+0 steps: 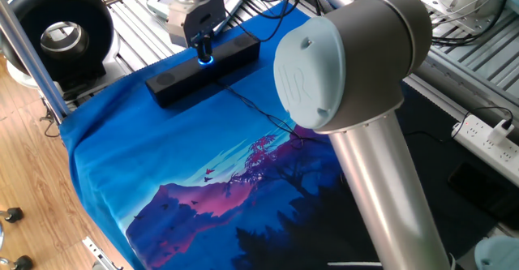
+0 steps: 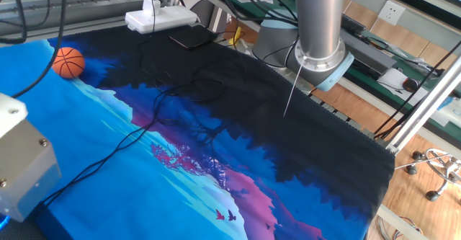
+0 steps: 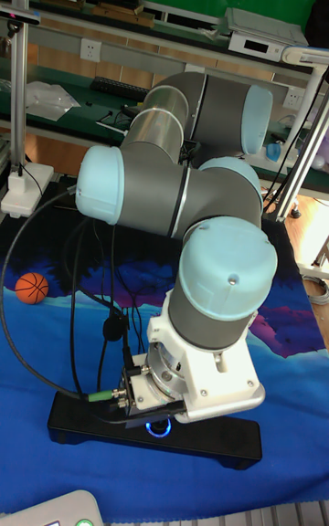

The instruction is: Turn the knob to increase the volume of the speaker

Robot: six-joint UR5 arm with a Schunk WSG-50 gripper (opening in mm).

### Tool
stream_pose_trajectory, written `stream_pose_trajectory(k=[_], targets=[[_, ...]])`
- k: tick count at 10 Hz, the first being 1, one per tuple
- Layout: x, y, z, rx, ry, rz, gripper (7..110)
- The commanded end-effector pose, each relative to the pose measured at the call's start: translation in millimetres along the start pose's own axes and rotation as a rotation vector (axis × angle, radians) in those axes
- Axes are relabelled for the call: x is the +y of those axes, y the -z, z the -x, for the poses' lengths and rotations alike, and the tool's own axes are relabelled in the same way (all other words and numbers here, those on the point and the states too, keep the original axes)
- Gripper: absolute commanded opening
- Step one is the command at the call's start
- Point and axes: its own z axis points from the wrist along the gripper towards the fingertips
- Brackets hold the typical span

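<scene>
The speaker (image 1: 203, 69) is a long slim black bar lying on the blue printed cloth at the far left of the table. It also shows in the tall view (image 3: 155, 439), near the front edge. The knob (image 1: 204, 58) glows blue at its middle, and the glow is seen under the wrist (image 3: 160, 426) too. My gripper (image 1: 203, 45) points straight down onto the knob, its two black fingers close together around it, apparently shut on it. In the other fixed view only the gripper's grey body (image 2: 25, 171) shows; the fingers and knob are cut off there.
A large round black ring-shaped device (image 1: 61, 31) stands just left of the speaker, behind an aluminium post (image 1: 32, 51). The speaker's thin cable (image 1: 259, 112) trails across the cloth. An orange ball (image 2: 68, 62) and a white power strip (image 2: 160, 18) lie at the far side. The arm's big elbow (image 1: 340, 59) blocks the near view.
</scene>
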Motion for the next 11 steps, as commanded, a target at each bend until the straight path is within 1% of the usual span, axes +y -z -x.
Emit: stream_pose_trajectory(k=[1, 2, 3, 4, 7, 8, 11], targets=[[5.3, 1.0, 9.9, -0.030, 0.037, 0.034, 44], [-1.6, 3.5, 11.3, -0.043, 0.047, 0.009, 44], [-3.9, 4.5, 14.4, -0.055, 0.058, 0.003, 44], [-9.5, 3.4, 14.0, -0.057, 0.060, -0.014, 44], [-14.9, -6.9, 2.4, -0.053, 0.075, 0.001, 44], [-13.9, -8.1, -1.0, -0.049, 0.079, 0.011, 44], [-7.7, -5.1, 1.6, -0.051, 0.078, 0.023, 44]])
